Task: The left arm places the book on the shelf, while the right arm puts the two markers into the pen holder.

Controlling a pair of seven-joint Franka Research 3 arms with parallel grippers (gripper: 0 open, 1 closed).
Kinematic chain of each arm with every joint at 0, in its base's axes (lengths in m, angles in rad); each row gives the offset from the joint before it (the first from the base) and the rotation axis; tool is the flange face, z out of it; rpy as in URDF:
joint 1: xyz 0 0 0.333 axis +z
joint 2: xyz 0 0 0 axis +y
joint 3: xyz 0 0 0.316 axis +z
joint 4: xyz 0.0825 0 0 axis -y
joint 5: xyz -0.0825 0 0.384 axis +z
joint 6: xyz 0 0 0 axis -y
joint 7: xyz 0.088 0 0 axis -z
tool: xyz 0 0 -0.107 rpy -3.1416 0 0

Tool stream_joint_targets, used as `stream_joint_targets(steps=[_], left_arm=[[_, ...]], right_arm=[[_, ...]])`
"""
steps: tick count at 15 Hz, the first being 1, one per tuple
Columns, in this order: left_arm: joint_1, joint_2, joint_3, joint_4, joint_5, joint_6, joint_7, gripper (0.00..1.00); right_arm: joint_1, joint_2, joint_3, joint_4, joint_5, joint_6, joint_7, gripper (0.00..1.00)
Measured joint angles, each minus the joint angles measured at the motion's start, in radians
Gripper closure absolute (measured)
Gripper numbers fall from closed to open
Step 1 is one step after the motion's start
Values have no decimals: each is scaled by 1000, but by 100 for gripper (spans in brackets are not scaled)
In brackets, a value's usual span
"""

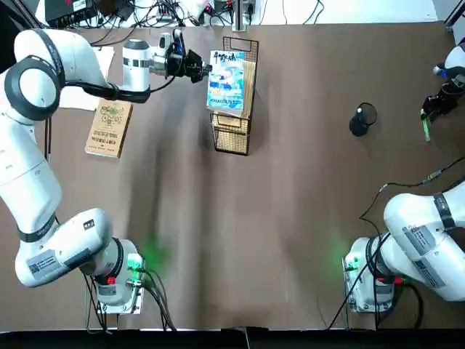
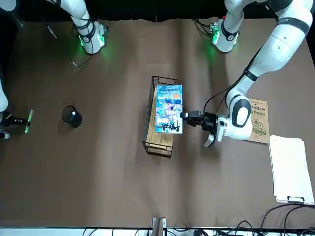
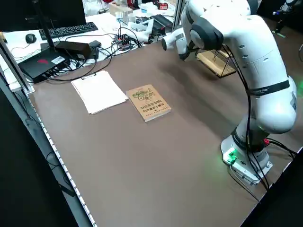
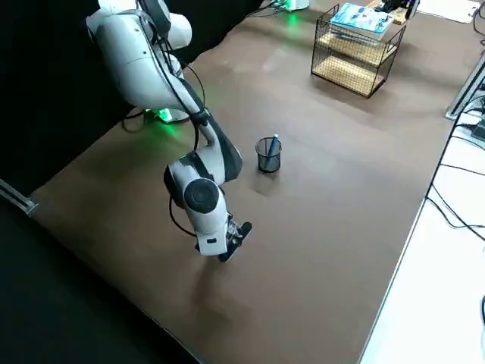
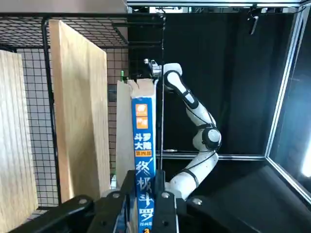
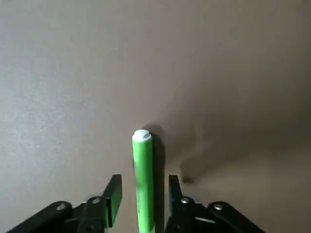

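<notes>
The light blue book (image 1: 227,81) is held flat at the top of the black wire shelf (image 1: 234,138), also seen from the front as book (image 2: 169,108) on shelf (image 2: 156,142). My left gripper (image 1: 197,70) is shut on the book's spine edge; in the left wrist view the spine (image 5: 143,145) sits between the fingers (image 5: 165,206). The blue marker (image 4: 273,143) stands in the black pen holder (image 1: 362,121). Far right, the green marker (image 1: 425,129) lies low at the table, and my right gripper (image 6: 144,194) is open around it, a gap on each side.
A tan book (image 1: 110,128) and white paper sheets (image 2: 290,168) lie on the left arm's side. Cables and a keyboard (image 3: 68,30) crowd the far edge. The right arm's gripper (image 4: 201,193) hangs low near the pen holder (image 4: 268,155).
</notes>
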Motion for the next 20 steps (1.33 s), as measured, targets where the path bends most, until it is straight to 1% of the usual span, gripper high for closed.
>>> stream_joint_targets(steps=[6, 7, 8, 9, 10, 11, 13, 14, 15, 17, 19, 20], left_arm=[[-74, 8, 54, 12, -40, 0, 62, 81], [-83, 11, 59, 15, -43, 0, 65, 75], [-92, 13, 67, 21, -47, 0, 66, 67], [-97, 14, 73, 27, -51, 0, 66, 58], [-99, 15, 77, 31, -52, 0, 66, 48], [-99, 15, 81, 34, -52, 0, 66, 29], [-98, 15, 84, 36, -52, 0, 66, 11], [-96, 15, 86, 36, -52, 0, 67, 2], [-94, 15, 87, 36, -52, 0, 67, 0], [-92, 15, 92, 37, -52, -1, 68, 0], [-92, 15, 99, 38, -52, -2, 68, 0], [-93, 15, 101, 38, -52, -3, 68, 0]], right_arm=[[2, 14, -2, -1, -3, 6, 1, 60], [1, 14, -4, 1, -3, 6, 1, 68], [1, 14, -6, 1, -3, 7, 2, 79], [1, 14, -6, 1, -3, 6, 1, 83], [2, 14, -6, 1, -3, 6, 1, 83], [7, 14, -5, 1, -3, 3, 0, 83], [22, 14, 5, 1, -3, -2, -2, 83], [29, 12, 21, 2, -3, -25, -5, 83], [32, 9, 48, 7, -3, -75, -8, 83], [27, -5, 120, 29, -3, -179, -9, 83], [-1, -24, 218, 47, -2, -272, -12, 83], [-32, -31, 288, 52, -2, -321, -27, 83]])
